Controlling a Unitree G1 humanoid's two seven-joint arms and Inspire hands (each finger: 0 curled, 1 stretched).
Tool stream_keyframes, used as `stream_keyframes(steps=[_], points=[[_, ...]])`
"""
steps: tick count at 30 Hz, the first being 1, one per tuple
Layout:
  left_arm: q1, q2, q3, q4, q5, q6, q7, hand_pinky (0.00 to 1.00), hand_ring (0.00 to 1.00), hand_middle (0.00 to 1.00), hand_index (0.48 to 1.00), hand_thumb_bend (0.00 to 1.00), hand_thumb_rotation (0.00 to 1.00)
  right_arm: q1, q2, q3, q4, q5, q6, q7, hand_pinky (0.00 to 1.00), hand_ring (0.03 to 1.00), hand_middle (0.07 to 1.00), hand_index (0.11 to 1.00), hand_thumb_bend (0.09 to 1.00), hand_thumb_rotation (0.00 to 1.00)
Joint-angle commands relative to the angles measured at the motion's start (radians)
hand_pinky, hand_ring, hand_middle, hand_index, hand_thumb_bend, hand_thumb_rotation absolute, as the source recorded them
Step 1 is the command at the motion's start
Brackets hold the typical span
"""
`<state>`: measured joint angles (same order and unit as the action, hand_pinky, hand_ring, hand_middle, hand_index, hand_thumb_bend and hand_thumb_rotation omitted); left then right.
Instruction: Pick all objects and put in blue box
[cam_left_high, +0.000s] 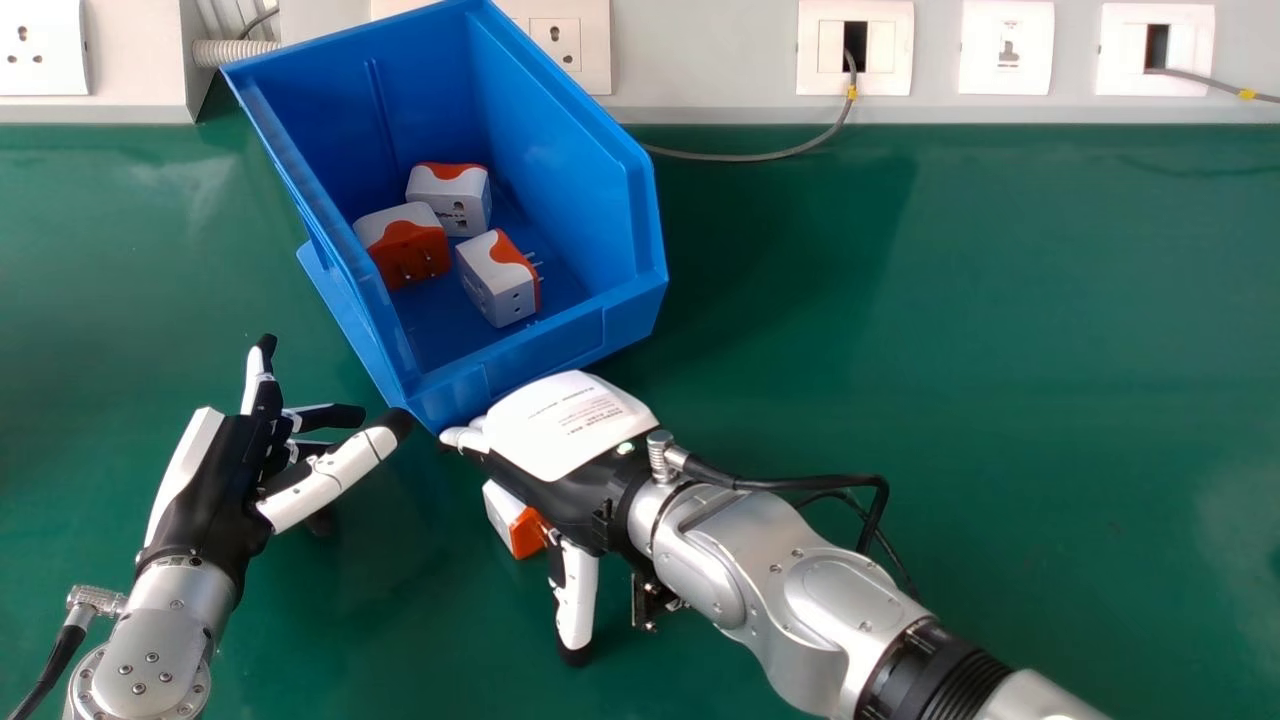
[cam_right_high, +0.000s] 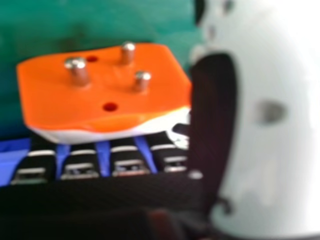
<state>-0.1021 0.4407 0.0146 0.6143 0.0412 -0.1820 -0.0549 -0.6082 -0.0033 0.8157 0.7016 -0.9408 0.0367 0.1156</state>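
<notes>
In the head view, the blue box (cam_left_high: 560, 345) holds three white-and-orange plug adapters (cam_left_high: 450, 197) (cam_left_high: 410, 250) (cam_left_high: 495, 285). Another adapter (cam_left_high: 515, 520) lies partly hidden under my right hand (cam_left_high: 565, 425), which is palm down just in front of the box, thumb pointing away from the palm. My left hand (cam_left_high: 225, 480) is open to the left of that adapter, its thumb towards the box's near corner. In the right hand view, the adapter (cam_right_high: 105, 112) shows its orange face and metal pins, close by the fingers (cam_right_high: 80, 165) and thumb of my open right hand (cam_right_high: 130, 162).
The green table (cam_left_high: 960, 350) extends to the right of the box. Behind it runs a pale wall panel with sockets (cam_left_high: 855, 45) and a grey cable (cam_left_high: 740, 157) that drops to the table's back edge beside the box.
</notes>
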Motion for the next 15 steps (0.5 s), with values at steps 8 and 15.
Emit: stream_keyframes(steps=[8, 15], points=[[0.058, -0.043, -0.065, 0.047, 0.044, 0.072, -0.062, 0.57, 0.66, 0.77, 0.836, 0.76, 0.54, 0.057, -0.006, 0.014, 0.083, 0.032, -0.017, -0.009, 0.72, 0.794, 0.844, 0.779, 0.785, 0.05], [0.061, -0.043, -0.065, 0.043, 0.042, 0.066, -0.061, 0.57, 0.66, 0.77, 0.836, 0.76, 0.53, 0.057, -0.015, -0.017, 0.101, 0.094, -0.094, -0.053, 0.52, 0.616, 0.677, 0.63, 0.649, 0.04]])
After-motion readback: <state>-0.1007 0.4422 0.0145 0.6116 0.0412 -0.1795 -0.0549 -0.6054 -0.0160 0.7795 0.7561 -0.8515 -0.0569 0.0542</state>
